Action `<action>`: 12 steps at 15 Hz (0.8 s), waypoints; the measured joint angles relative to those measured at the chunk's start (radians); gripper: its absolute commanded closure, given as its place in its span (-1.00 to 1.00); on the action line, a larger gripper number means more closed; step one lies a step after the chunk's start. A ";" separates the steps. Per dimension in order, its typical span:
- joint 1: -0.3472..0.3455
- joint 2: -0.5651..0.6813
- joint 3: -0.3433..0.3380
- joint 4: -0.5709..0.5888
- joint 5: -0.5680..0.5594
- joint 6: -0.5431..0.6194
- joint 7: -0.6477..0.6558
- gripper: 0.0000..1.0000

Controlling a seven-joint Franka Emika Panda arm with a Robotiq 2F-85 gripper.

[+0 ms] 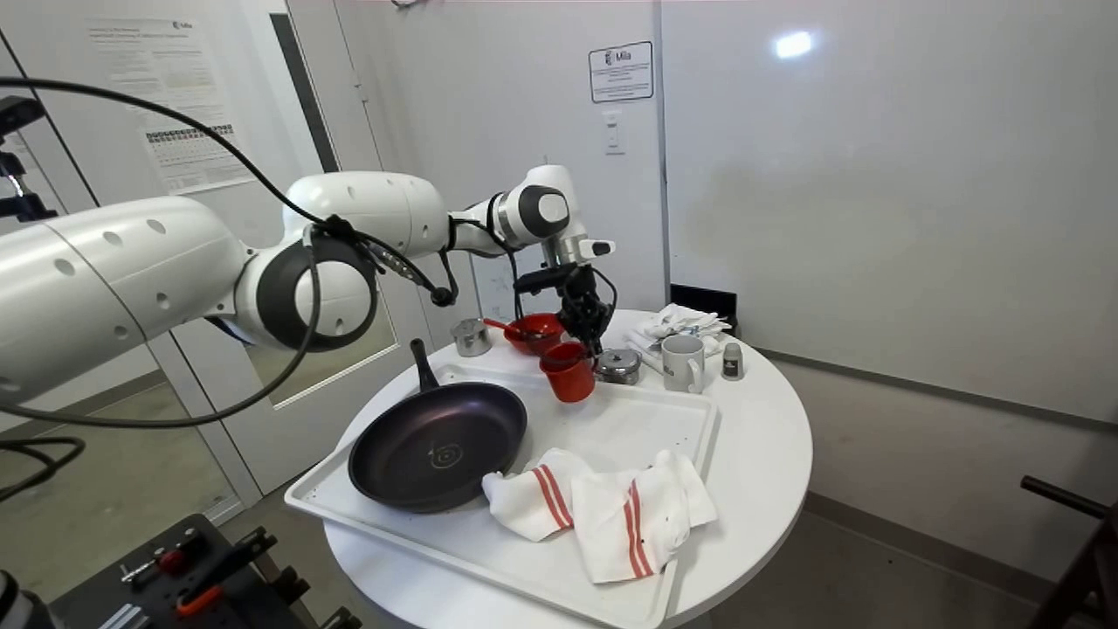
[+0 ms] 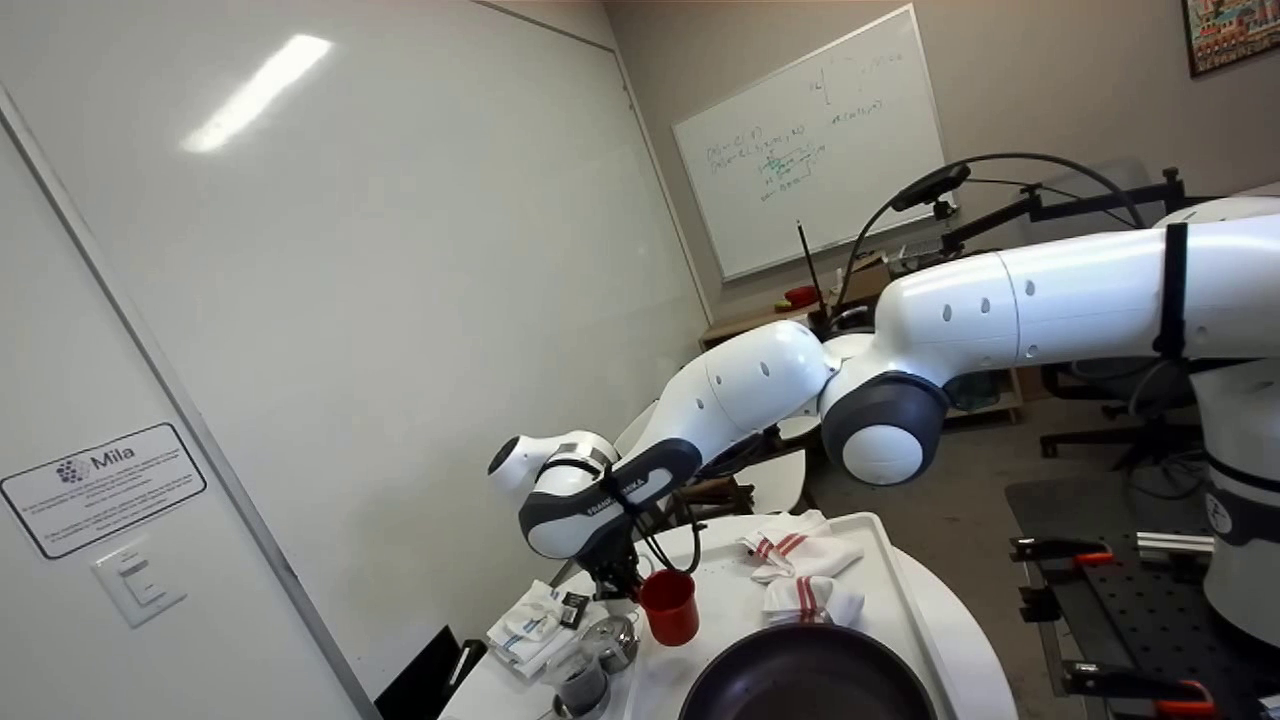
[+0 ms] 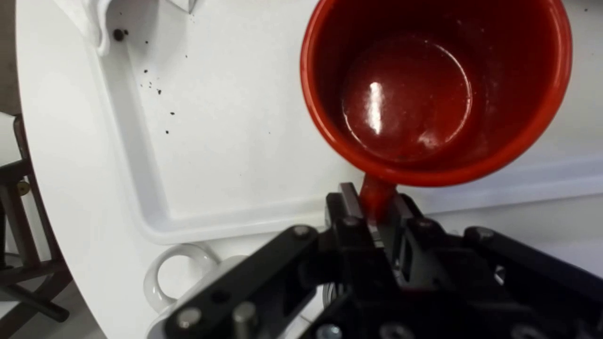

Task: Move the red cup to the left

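Low in the wrist view, the end effector (image 3: pixel 375 202) is clamped on the handle (image 3: pixel 378 189) of the cup (image 3: pixel 435 99), whose open mouth takes up the upper right of the frame. In an exterior view, the cup is just below the centre of the frame, over the tray (image 1: pixel 638 428); whether its base touches cannot be told. The pan (image 1: pixel 437 450) lies on the tray left of centre; a mug (image 1: pixel 679 362) stands on the worktop (image 1: pixel 769 437) right of centre.
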 measured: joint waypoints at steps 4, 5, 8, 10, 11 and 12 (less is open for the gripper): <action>0.000 0.000 0.000 0.000 0.000 0.001 0.000 0.70; 0.000 0.000 0.000 0.000 0.000 0.001 0.000 0.70; 0.000 0.000 0.000 0.000 0.000 0.001 0.000 0.70; 0.000 0.000 0.000 0.000 0.000 0.001 0.000 0.70; 0.000 0.000 0.000 0.000 0.000 0.001 0.000 0.70; 0.000 0.000 0.000 0.000 0.000 0.001 0.000 0.93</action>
